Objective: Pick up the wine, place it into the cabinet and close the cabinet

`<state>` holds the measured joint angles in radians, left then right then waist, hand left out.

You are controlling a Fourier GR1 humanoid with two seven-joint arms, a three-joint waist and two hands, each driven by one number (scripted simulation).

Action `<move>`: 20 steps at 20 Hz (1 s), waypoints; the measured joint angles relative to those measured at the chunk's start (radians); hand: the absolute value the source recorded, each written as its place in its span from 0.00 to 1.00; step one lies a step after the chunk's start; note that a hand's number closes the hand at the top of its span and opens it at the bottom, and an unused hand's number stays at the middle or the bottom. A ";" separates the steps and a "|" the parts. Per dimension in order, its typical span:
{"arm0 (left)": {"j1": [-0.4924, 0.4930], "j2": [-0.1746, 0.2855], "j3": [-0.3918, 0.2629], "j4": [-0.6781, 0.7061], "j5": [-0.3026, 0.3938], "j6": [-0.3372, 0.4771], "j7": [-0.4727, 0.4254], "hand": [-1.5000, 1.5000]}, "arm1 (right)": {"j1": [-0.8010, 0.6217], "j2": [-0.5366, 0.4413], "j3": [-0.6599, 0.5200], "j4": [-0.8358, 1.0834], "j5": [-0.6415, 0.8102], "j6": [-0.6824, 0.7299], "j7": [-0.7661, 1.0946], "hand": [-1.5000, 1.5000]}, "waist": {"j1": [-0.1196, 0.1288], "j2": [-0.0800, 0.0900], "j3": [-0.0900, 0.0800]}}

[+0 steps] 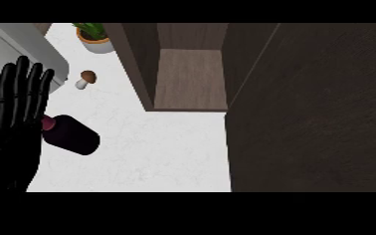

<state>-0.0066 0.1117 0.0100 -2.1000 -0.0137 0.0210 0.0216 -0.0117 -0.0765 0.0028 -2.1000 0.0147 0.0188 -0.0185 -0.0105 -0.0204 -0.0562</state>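
A dark wine bottle (72,134) with a reddish neck lies on its side on the white counter at the lower left. My left hand (20,114) stands at the left edge with its fingers straight and pointing up, just left of the bottle's neck and partly in front of it. The cabinet (189,77) is open at the top centre, showing a bare wooden shelf inside. Its dark door (301,109) swings out and fills the right side of the view. My right hand does not show.
A small mushroom (85,79) lies on the counter (161,149) left of the cabinet. A potted plant (94,37) stands at the back left. A grey appliance (33,50) occupies the top left corner.
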 measured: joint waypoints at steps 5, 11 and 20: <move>0.018 0.052 0.114 0.021 0.218 -0.122 -0.049 0.00 | 0.031 -0.027 -0.004 -0.049 -0.030 0.040 0.007 0.00 | 0.007 0.013 0.039; 0.068 0.076 0.174 0.082 0.547 -0.224 0.095 0.00 | 0.136 -0.044 0.094 -0.094 -0.179 0.166 0.099 0.00 | 0.011 0.015 0.051; 0.091 0.235 0.388 0.004 0.972 -0.206 0.369 0.00 | 0.255 -0.100 0.097 -0.290 -0.329 0.208 0.282 0.00 | 0.011 0.015 0.056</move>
<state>0.0843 0.3471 0.3982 -2.0962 0.9588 -0.1854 0.3901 0.2429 -0.1767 0.0997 -2.3901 -0.3144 0.2268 0.2637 0.0001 -0.0058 -0.0006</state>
